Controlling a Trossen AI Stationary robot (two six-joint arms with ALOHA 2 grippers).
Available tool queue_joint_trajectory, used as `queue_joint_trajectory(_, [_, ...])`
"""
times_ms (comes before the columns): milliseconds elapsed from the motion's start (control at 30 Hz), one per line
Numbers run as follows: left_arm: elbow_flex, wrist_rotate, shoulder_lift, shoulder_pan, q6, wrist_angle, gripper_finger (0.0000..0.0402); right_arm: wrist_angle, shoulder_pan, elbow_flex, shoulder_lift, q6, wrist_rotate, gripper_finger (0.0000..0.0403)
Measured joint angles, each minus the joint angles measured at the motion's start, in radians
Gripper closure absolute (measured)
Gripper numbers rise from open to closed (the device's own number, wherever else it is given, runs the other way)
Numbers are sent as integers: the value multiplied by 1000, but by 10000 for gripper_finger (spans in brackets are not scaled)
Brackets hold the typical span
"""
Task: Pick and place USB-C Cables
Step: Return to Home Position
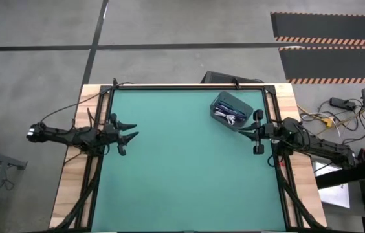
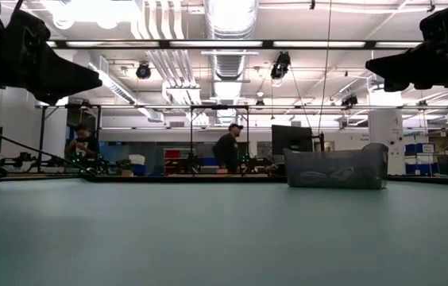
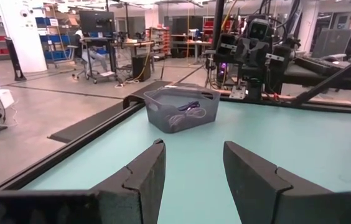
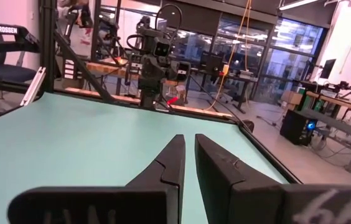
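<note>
The grey bin [image 2: 337, 171] stood on the far right part of the teal table [image 1: 182, 181]. The USB-C Cables [image 1: 230, 114] lay heaped inside it. White strands and a dark blue one [image 3: 191, 106] showed over the rim and through the mesh wall; other colours could not be made out.

The right gripper [image 4: 190, 138] hung above the mat just beside the bin's near right corner, pointing left. Its fingers were drawn nearly together with only a slit between them, and they held nothing. The left gripper [image 3: 194, 144] hovered at the table's left edge, well apart from the bin and facing it across bare mat. Its fingers were partly open and empty.

Beyond the far edge, a person [image 2: 228, 149] stood among workbenches and another [image 2: 81, 144] sat at the left. Black floor mats with striped edges [image 1: 331, 45] lay on the floor far right.
</note>
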Motion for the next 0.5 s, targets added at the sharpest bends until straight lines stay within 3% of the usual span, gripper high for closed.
queue_joint_trajectory(500, [0, 0, 18, 0, 0, 0, 256, -1, 0, -1, 0, 0, 0, 376])
